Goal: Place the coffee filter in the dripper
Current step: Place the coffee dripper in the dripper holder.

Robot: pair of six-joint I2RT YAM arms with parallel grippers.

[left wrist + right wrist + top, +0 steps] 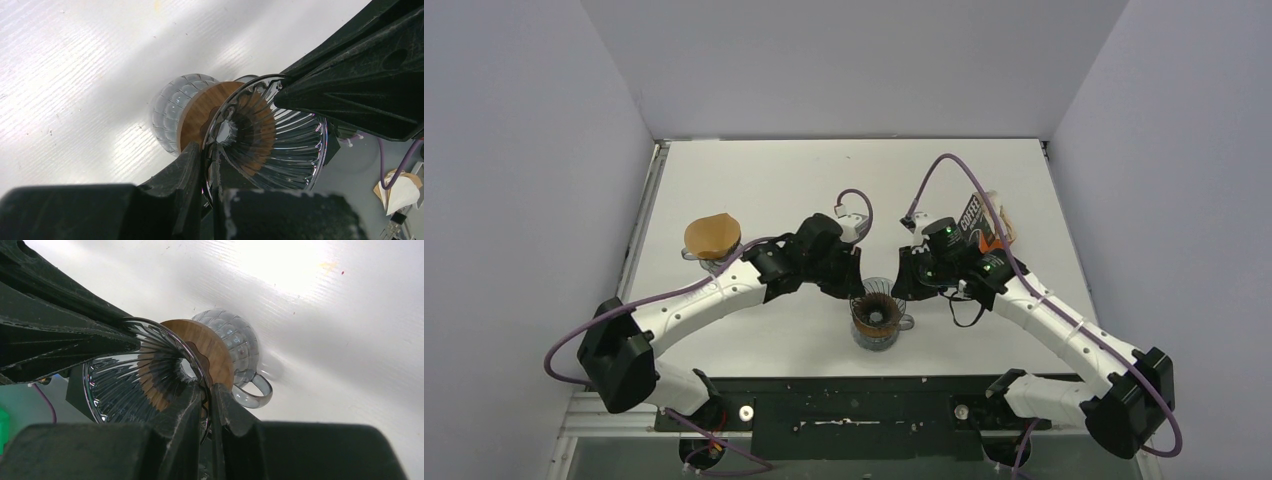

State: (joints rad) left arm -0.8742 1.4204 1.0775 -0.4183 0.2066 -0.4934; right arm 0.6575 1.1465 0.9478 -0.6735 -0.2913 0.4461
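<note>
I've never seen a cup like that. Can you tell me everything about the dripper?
The dripper is a smoky see-through cone with ribbed walls, a brown wood-look collar, a bumpy clear base and a small side handle. It stands upright on the white table, empty inside. The left hand and the right hand each pinch its rim from opposite sides.

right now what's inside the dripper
Nothing that shows: the dripper shows only its ribbed wall and the open hole at its centre. The left gripper and the right gripper pinch its rim, each hiding a small strip of wall.
</note>
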